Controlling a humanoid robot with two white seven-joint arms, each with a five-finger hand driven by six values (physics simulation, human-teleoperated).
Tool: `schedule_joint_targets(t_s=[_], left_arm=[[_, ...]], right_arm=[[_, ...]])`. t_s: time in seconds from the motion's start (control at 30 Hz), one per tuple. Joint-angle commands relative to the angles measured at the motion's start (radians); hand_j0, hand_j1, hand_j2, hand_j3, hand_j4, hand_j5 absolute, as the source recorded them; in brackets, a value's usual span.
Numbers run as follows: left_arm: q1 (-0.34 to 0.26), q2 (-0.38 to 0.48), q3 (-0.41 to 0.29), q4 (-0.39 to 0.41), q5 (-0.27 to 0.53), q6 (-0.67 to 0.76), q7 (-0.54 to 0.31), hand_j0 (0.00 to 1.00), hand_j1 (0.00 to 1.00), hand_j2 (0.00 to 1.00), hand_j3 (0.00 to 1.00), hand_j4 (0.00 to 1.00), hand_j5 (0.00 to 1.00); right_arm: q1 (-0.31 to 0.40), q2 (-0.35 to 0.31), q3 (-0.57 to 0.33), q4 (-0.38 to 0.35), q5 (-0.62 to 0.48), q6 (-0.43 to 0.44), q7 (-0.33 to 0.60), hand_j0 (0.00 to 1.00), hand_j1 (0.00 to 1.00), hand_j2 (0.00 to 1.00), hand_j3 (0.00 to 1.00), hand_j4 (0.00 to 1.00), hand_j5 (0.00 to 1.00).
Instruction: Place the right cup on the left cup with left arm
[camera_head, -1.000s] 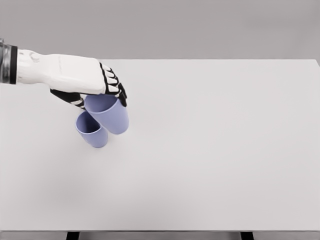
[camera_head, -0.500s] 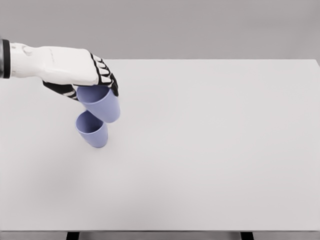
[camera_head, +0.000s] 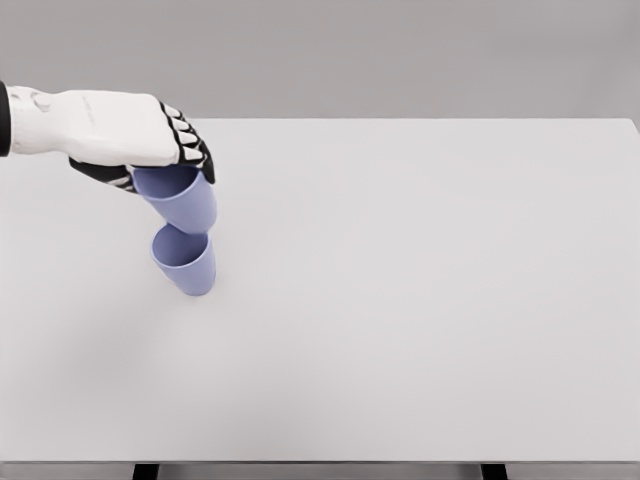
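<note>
In the upper left of the frame, the white left robot hand (camera_head: 130, 135) grips a lavender plastic cup (camera_head: 180, 200) by its rim, fingers curled around it, holding it directly above a second lavender cup (camera_head: 185, 262) standing on the pale grey table (camera_head: 420, 300). Lifting and carrying look done; lowering and release remain. Whether the cups already touch cannot be told, and the thumb shows below the palm.

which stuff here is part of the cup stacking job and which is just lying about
In the job:
- held cup
- standing cup
- left robot hand gripping the held cup

Just there:
- white table, nothing else lies on it
</note>
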Motion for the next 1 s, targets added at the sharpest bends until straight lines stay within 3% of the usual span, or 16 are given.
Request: schedule_joint_targets(t_s=[0.0, 0.37, 0.97], left_arm=[[0.0, 0.007, 0.002, 0.0, -0.018, 0.014, 0.0, 0.68, 0.68, 0.68, 0.68, 0.68, 0.68], [0.0, 0.07, 0.011, -0.006, 0.006, 0.002, 0.0, 0.68, 0.68, 0.68, 0.68, 0.68, 0.68], [0.002, 0.091, -0.003, -0.009, 0.04, -0.084, 0.0, 0.68, 0.68, 0.68, 0.68, 0.68, 0.68]], right_arm=[[0.002, 0.0, 0.0, 0.0, 0.0, 0.0, 0.0, 1.0, 1.0, 1.0, 1.0, 1.0, 1.0], [0.002, 0.0, 0.0, 0.0, 0.0, 0.0, 0.0, 1.0, 1.0, 1.0, 1.0, 1.0, 1.0], [0.002, 0.0, 0.0, 0.0, 0.0, 0.0, 0.0, 1.0, 1.0, 1.0, 1.0, 1.0, 1.0]])
